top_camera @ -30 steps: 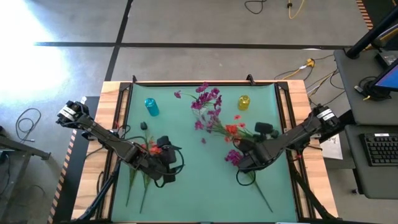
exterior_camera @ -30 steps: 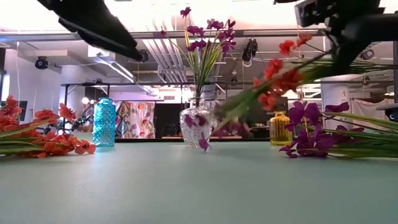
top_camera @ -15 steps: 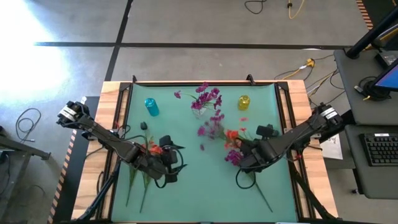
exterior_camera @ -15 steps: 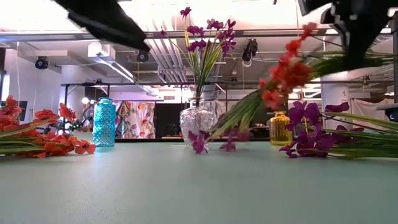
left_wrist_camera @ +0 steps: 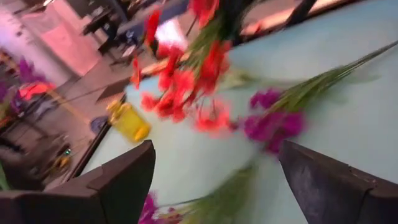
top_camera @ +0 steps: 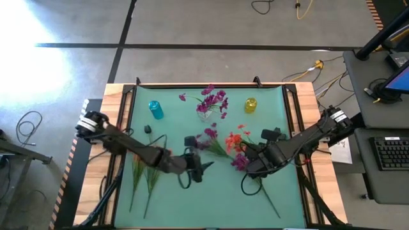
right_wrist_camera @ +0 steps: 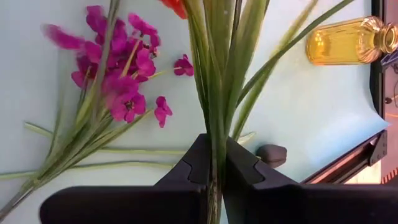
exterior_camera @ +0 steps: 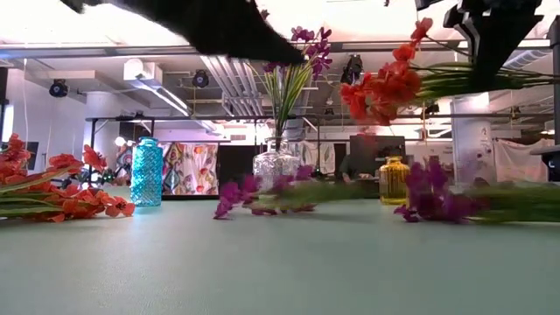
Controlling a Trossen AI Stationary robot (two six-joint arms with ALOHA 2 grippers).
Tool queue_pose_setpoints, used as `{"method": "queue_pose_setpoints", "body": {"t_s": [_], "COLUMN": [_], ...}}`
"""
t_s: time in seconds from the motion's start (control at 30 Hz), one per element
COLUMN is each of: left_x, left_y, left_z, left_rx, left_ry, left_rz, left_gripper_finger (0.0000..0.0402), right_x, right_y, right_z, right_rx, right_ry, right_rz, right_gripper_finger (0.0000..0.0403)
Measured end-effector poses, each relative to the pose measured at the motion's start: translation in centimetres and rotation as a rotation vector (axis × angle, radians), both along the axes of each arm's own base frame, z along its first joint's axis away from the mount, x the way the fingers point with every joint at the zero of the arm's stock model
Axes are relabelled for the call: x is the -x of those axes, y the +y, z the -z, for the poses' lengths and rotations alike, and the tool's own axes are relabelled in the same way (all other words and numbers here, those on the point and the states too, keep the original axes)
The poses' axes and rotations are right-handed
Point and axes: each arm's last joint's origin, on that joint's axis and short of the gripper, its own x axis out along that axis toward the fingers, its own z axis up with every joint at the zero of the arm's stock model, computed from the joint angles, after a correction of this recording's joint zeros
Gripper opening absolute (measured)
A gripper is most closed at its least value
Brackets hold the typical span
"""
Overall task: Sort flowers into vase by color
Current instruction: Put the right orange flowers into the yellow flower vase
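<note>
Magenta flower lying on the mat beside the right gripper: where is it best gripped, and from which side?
Grip the magenta flower on its bare green stem, past the blossoms, coming straight down with fingers across it. The stem lies flat on the mat with free space around it; the blossom end sits close by the right gripper, shut on an orange flower.

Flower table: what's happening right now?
The right end effector is shut on an orange-red flower stem and holds it up off the mat; its blossoms hang in the air. The left end effector, open, is out near the middle of the mat by a loose purple flower. Purple flowers already stand in the clear vase. The blue vase and yellow vase look empty.
</note>
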Motion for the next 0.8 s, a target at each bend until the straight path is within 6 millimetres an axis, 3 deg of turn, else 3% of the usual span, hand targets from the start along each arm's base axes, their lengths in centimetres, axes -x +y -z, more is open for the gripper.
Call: {"method": "queue_pose_setpoints", "body": {"t_s": [0.2,0.37,0.63,0.8], "left_x": [-0.8,0.5,5.4,8.3], "left_y": [0.8,0.0,-2.1,-2.6], "left_z": [1.1,-0.4,-5.6,-8.0], "left_rx": [-0.012,0.016,0.106,0.195], "left_ry": [0.037,0.034,-0.013,-0.050], "left_rz": [-0.031,-0.008,0.072,0.111], "left_gripper_finger": [0.0314,0.0301,0.0287,0.0286], "right_x": [0.1,0.5,1.3,1.9], "right_y": [0.0,-0.4,-0.7,-1.6], "right_z": [0.0,-0.8,-4.5,-6.2], "right_rx": [0.008,0.042,0.010,0.112], "right_ry": [0.001,-0.076,-0.642,-0.965], "right_rz": [0.025,0.085,0.001,-0.056], "right_gripper_finger": [0.0013,0.0013,0.0013,0.0013]}}
